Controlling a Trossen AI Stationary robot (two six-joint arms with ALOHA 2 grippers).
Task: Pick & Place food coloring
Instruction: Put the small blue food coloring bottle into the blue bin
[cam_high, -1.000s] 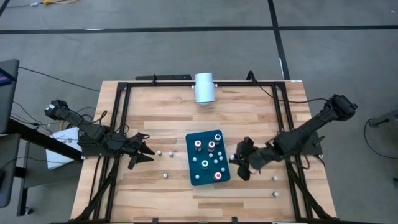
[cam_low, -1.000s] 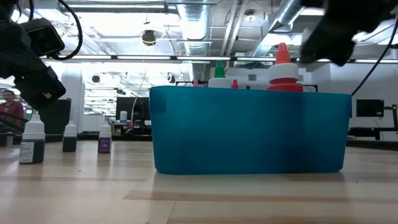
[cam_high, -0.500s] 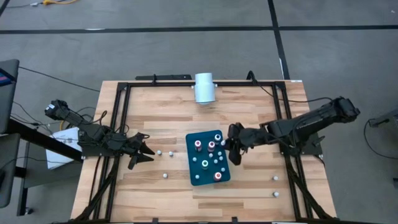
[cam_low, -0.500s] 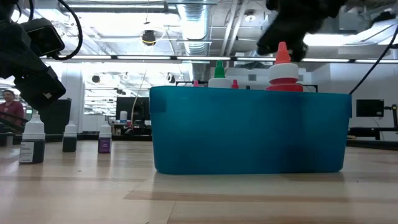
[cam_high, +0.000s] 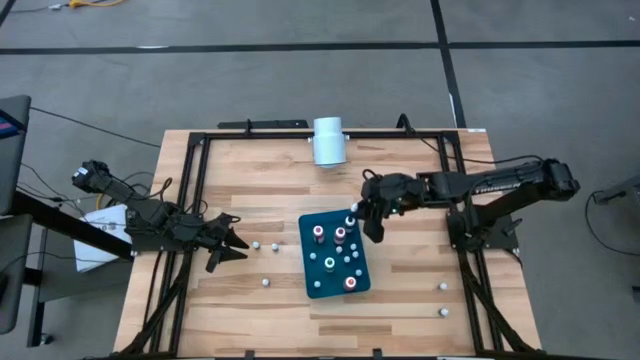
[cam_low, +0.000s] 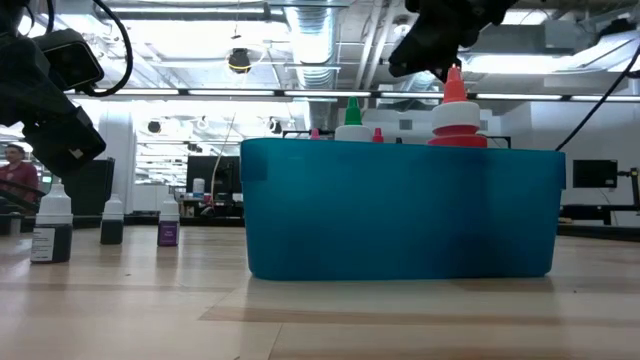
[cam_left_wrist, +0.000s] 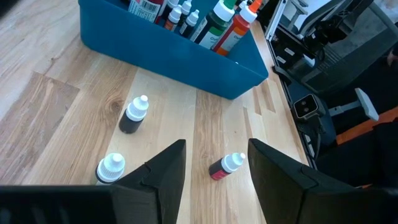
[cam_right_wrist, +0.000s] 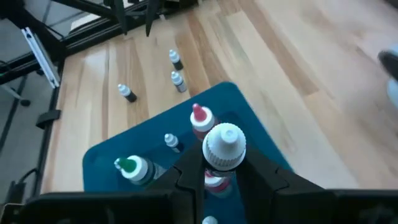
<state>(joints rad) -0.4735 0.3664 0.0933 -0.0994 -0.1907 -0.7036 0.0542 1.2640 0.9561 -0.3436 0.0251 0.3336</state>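
The teal tray stands mid-table with several food coloring bottles upright in it, red- and green-topped ones among them. My right gripper hangs over the tray's far right corner, shut on a small white-capped food coloring bottle. My left gripper waits open near the table's left edge, with nothing between its fingers. Three loose bottles stand on the wood between it and the tray. My right gripper pinches the small bottle between its two fingers, just below the white cap, which sticks out past the fingertips. The fingers slant down from the table's right side. The bottle is lifted clear, above the bottles in the tray.
A white cylinder lies at the table's far edge. Two more small bottles stand near the right front corner. A black frame runs round the table. Bare wood lies in front of and behind the tray.
My right gripper, staying shut on the small bottle, has swung from beside the tray's right near side toward the far edge and leftward, rising until it hangs over the tray's far right corner. The left arm has kept still.
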